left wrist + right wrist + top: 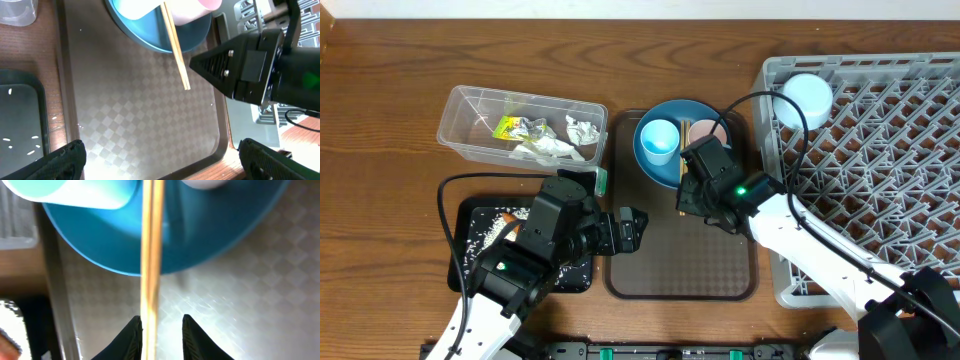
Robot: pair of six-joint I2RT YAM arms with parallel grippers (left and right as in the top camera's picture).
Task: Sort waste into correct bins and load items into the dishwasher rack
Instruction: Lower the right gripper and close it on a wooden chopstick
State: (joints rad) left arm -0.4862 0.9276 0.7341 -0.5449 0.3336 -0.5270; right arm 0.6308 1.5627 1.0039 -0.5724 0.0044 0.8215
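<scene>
Chopsticks (152, 255) lengthwise off the blue plate (210, 235) onto the brown tray (240, 320), tip between the right gripper's (161, 330) slightly parted jaws.

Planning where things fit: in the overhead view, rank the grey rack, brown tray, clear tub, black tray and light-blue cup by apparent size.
1. grey rack
2. brown tray
3. clear tub and black tray: look alike, and the left arm covers part of the black tray, so unranked
4. light-blue cup
</scene>
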